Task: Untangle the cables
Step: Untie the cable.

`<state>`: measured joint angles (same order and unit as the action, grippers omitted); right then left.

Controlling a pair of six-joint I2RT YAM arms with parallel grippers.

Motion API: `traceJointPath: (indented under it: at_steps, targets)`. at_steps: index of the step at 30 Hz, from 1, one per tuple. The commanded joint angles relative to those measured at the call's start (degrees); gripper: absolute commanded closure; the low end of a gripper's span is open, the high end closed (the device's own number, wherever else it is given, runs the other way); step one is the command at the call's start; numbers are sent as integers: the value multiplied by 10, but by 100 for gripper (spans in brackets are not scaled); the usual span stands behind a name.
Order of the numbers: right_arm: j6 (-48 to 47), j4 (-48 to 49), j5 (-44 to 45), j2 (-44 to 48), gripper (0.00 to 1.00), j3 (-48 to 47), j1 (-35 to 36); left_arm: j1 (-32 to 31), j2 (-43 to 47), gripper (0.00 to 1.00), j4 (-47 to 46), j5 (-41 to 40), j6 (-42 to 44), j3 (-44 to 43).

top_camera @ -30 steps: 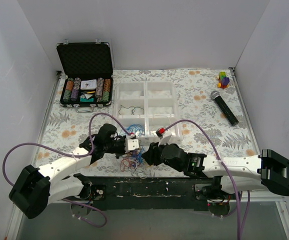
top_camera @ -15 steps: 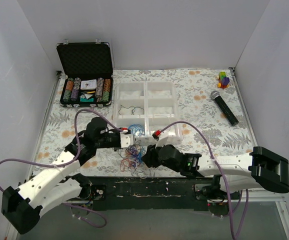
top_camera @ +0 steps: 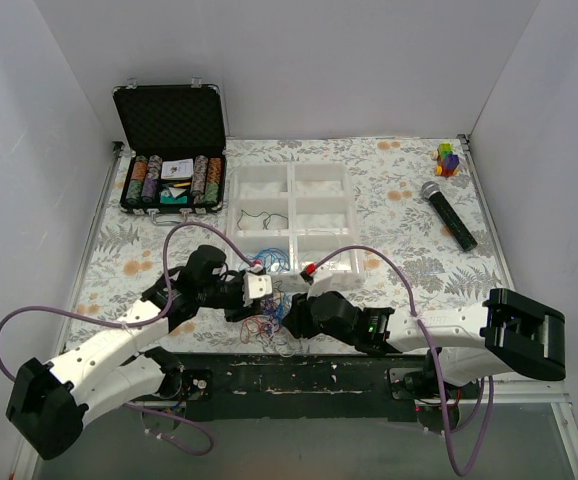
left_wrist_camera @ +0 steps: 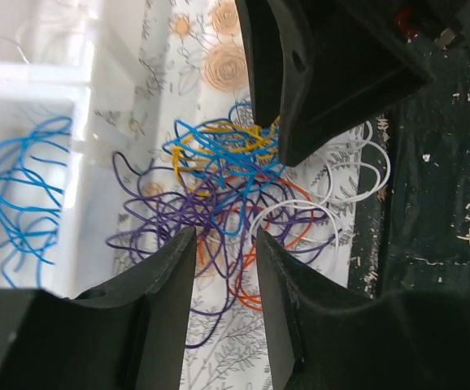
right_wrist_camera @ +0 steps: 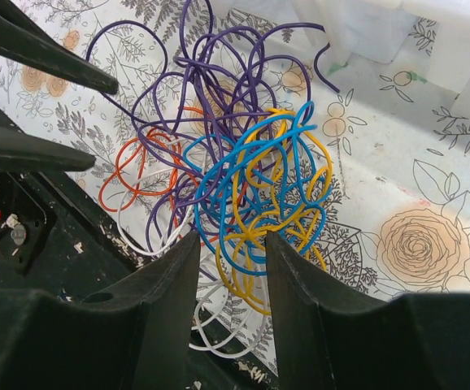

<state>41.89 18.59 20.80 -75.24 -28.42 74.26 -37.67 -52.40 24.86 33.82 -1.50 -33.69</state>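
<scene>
At the near edge of the table (top_camera: 419,200) the right gripper (right_wrist_camera: 231,240) and left gripper (left_wrist_camera: 224,234) stand parted, clamping nothing, facing each other across the cables (right_wrist_camera: 247,166), a multicoloured tangle just before the white tray (top_camera: 291,172) holding loose blue strands (left_wrist_camera: 19,191).

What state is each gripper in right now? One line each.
Left gripper: open, by the cables, holding nothing.
Right gripper: open, holding nothing.

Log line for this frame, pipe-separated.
left gripper: open, over tangle | right gripper: open, over tangle | blue cables: in tray | held: nothing
</scene>
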Motion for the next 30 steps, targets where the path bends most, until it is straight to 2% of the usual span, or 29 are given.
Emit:
traceJointPath:
  at_steps: [1, 9, 14, 17, 22, 30]
  targets:
    - [18, 27, 0, 2, 55, 6, -1, -2, -8, 64, -23, -22, -44, 22]
    - [24, 41, -9, 1, 58, 21, 1, -2, -80, 63, -113, -43, -148, 29]
    - [27, 43, -9, 5, 59, 26, 4, -4, -96, 64, -138, -51, -164, 40]
    - [28, 48, -10, 5, 59, 26, 4, -4, -100, 73, -146, -50, -164, 46]
    - [31, 51, -11, -3, 59, 26, 6, -4, -101, 100, -152, -60, -154, 47]
    - [42, 51, -12, -9, 60, 31, 7, -3, -58, 100, -126, -53, -150, -22]
